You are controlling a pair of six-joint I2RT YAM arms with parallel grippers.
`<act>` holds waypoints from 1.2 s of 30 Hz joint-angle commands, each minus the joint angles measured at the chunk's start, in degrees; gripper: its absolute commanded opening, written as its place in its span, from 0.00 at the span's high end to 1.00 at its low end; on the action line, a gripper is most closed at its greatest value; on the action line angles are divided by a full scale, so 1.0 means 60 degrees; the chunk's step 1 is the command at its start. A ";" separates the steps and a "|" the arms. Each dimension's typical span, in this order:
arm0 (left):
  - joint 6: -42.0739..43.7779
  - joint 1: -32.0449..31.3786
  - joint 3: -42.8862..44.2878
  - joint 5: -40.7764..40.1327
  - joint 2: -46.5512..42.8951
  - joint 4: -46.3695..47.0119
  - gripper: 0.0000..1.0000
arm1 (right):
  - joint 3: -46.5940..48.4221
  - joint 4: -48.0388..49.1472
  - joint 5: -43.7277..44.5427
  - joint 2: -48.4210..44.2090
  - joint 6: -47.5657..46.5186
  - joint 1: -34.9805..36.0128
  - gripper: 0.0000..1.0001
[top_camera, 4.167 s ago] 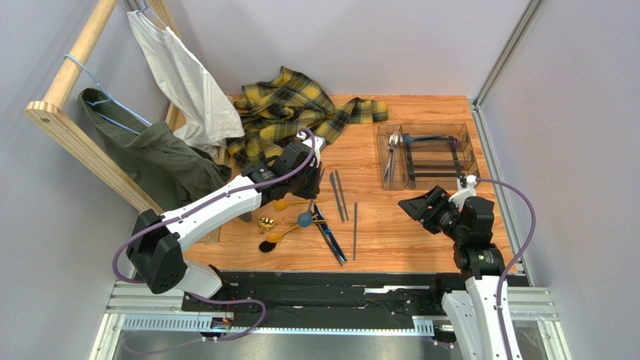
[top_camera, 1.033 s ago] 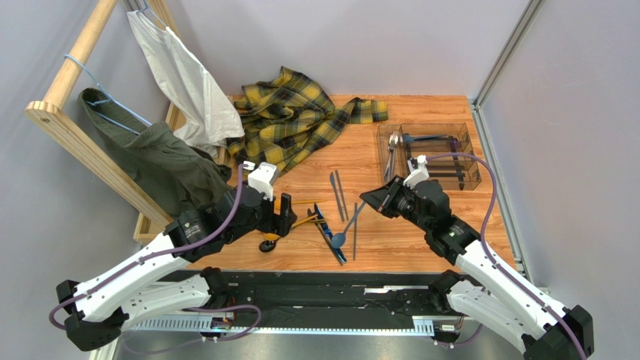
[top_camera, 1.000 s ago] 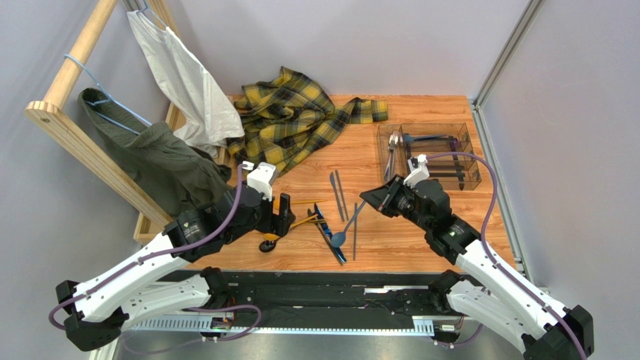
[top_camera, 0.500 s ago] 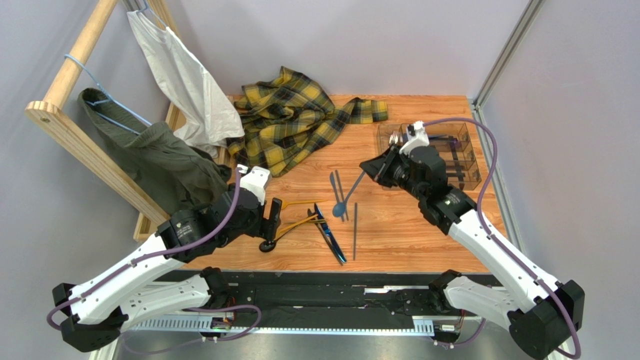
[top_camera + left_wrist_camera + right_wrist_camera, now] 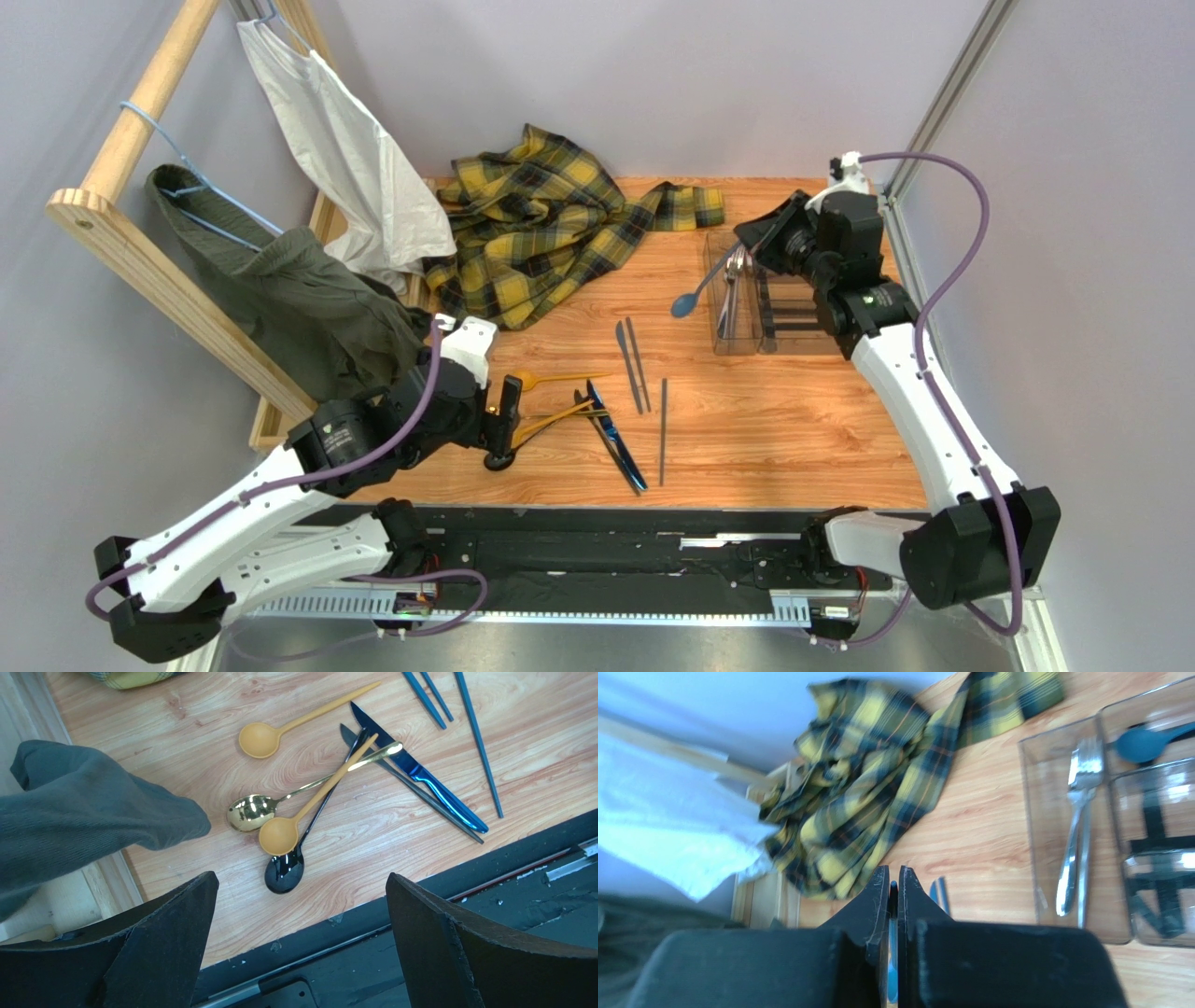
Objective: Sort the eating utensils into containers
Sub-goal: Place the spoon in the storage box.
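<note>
**Top view.** The right gripper [image 5: 755, 244], its fingers pinched on the handle of a teal spoon [image 5: 694, 294], hangs over the far-left corner of the clear tray [image 5: 881, 301]. The spoon's long axis runs diagonally. Its bowl is down-left, outside the tray's left wall, and its handle rises up-right into the fingers (so the tray lies to the right of the bowl, and the right arm is much the nearer). A second teal spoon [image 5: 793, 259] lies in the far compartment with its axis left to right. Judged from that, the held spoon must go right and turn to match. The left gripper [image 5: 508, 406] hovers over loose cutlery on the bench [image 5: 786, 420].

**Left wrist view.** The fingers [image 5: 449, 952] stand wide apart and empty. Just beyond them lie a black spoon [image 5: 284, 873], a shiny gold spoon [image 5: 251, 810] and two matte gold spoons [image 5: 278, 835]. Their bowls are nearest the fingers and their crossing handles point up-right. A blue knife [image 5: 421, 777] and thin sticks [image 5: 477, 742] lie further right.

**Right wrist view.** The fingers [image 5: 868, 910] are closed, with a sliver of teal handle between them. The tray is off to the right. A silver fork [image 5: 1078, 805] lies lengthwise in its left compartment, tines toward the far end.
</note>
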 commanded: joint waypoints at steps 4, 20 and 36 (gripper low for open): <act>-0.0349 0.0030 -0.0035 -0.0560 -0.0436 -0.0127 0.01 | 0.1852 -0.0287 -0.0256 0.1273 -0.0293 -0.1380 1.00; -0.0144 0.0000 -0.0123 0.0113 -0.0920 0.0108 0.01 | 0.3334 0.0108 0.0051 0.3999 -0.0045 -0.3505 1.00; 0.0105 -0.0102 -0.0181 0.0626 -0.0466 0.0371 0.01 | 0.7085 -0.0830 0.0638 0.7793 -0.0426 -0.4091 1.00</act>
